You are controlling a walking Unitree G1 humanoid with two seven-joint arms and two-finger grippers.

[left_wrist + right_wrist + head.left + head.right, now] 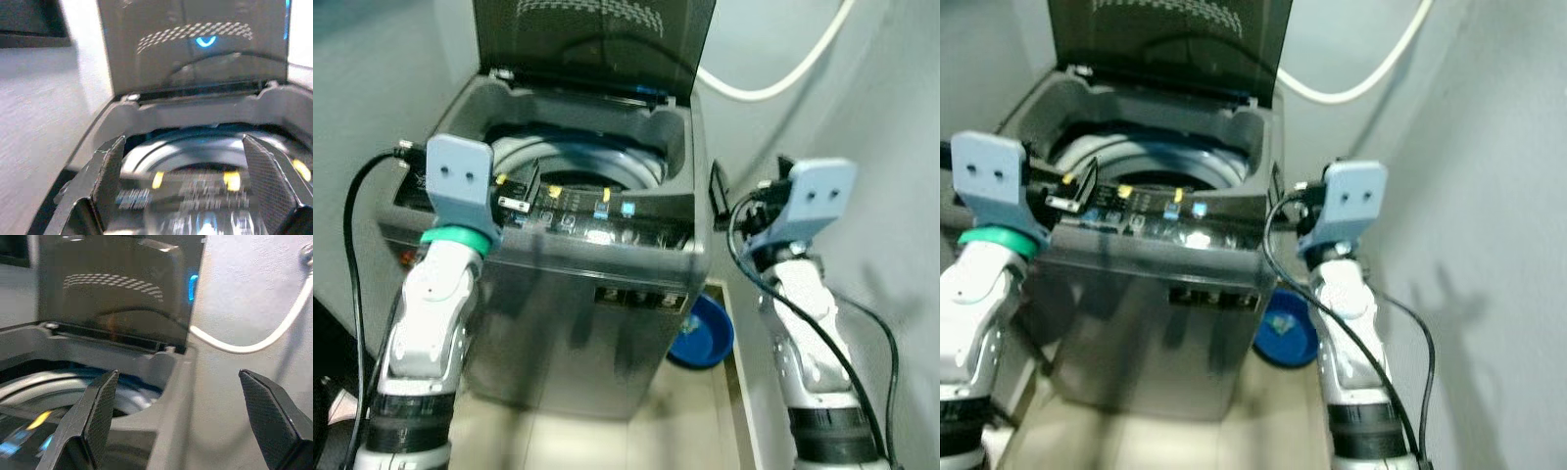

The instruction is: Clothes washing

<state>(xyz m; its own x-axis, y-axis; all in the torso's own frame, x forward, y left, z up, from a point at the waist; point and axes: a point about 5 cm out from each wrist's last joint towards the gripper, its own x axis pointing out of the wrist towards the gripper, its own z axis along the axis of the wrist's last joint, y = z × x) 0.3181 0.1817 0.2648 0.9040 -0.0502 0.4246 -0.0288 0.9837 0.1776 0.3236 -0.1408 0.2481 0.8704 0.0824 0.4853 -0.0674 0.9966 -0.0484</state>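
My left gripper (183, 188) and right gripper (188, 418) are both spread wide by the washing machine (597, 294), whose lid (597, 44) stands up.

Floor with washer and basin
We see the floor (636, 431) bearing the washing machine (578, 323); a blue basin (710, 338) sits beside it.

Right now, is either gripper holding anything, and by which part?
Nothing is held. Left gripper and right gripper are open and empty at the washer.

control panel (597, 211) markings blurred, nothing legible
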